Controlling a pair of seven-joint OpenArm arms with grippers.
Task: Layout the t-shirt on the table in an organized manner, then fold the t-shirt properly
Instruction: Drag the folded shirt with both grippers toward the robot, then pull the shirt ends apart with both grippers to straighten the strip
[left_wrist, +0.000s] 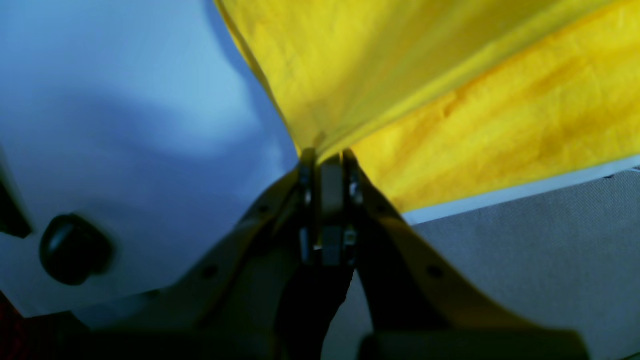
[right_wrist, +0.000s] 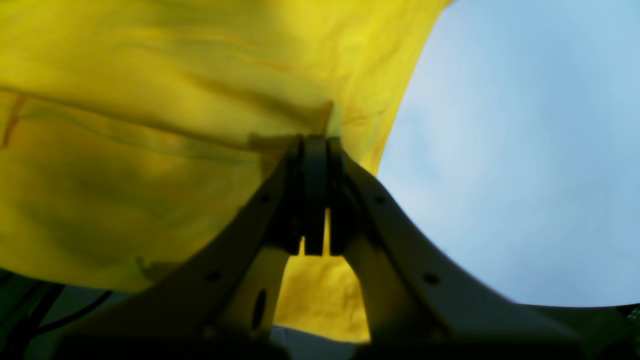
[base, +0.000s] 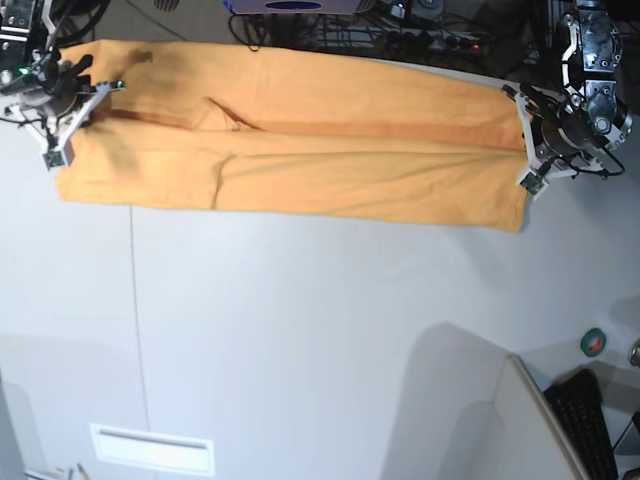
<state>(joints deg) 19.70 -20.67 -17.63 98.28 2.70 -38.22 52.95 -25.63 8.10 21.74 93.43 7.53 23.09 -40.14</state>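
The orange-yellow t-shirt (base: 300, 150) is stretched as a long flat band across the far part of the white table (base: 300, 330). My left gripper (base: 527, 150) pinches its right end; in the left wrist view the jaws (left_wrist: 325, 157) are shut on a bunched edge of the t-shirt (left_wrist: 450, 100). My right gripper (base: 68, 115) holds the left end; in the right wrist view it (right_wrist: 315, 140) is shut on the t-shirt (right_wrist: 150, 125). No print shows on the cloth.
Cables and equipment (base: 400, 30) line the far table edge behind the shirt. A green tape roll (base: 594, 341) and a black keyboard (base: 585, 420) sit at the right front. A thin dark seam (base: 135, 300) runs down the table, with a white label (base: 150, 448) near the front.
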